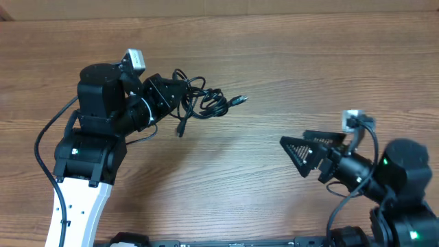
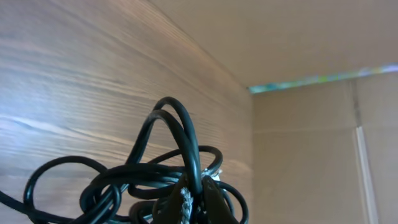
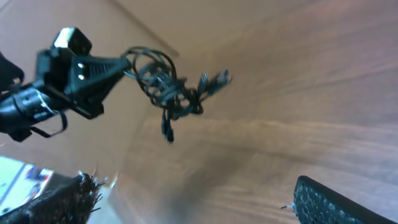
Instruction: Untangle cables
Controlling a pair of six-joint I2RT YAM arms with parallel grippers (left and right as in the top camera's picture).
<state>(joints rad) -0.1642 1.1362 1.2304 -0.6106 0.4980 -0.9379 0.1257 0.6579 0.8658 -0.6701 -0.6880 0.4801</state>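
One bundle of cables [image 1: 206, 101] is knotted together, so little of the job looks done. It appears lifted off the table [image 1: 288, 48] on the left side, pinched in the left gripper [image 1: 182, 93], whose fingers [image 2: 214, 208] close tight on a loop. One plug [image 1: 239, 99] sticks out to the right and another dangles below. The right gripper [image 1: 288, 145] sits well apart, spread wide and holding nothing. Pulling the cords apart is, I judge, all yet to do.
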